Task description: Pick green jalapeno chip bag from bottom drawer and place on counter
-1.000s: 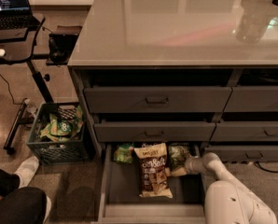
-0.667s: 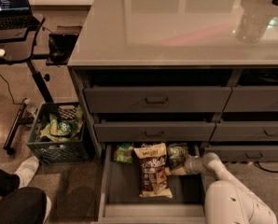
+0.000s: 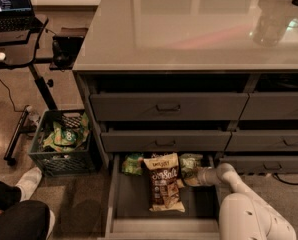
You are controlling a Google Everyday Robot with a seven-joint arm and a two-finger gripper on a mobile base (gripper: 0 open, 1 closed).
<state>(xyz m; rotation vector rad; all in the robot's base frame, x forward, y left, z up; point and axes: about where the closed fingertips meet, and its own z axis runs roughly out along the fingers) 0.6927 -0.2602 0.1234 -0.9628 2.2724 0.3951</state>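
1. Grey bottom drawer [image 3: 131, 204] is open, with the claw [image 3: 190, 178] reaching inside.
2. Green jalapeno chip bag [image 3: 189, 163] lies against the claw, just left of it; grip state cannot be told.
3. Judged remaining: lift the bag and place it on the counter [image 3: 189, 34], well above the claw.

Light is glinting off the glossy grey worktop [image 3: 189, 29] topping a dark grey cabinet [image 3: 129, 106] of bar-handled drawers [image 3: 189, 140], while at the left a small black desk [image 3: 19, 54] bearing a laptop [image 3: 8, 4] is standing on a speckled brown floor [image 3: 9, 129] beside a dark plastic crate [image 3: 59, 164].
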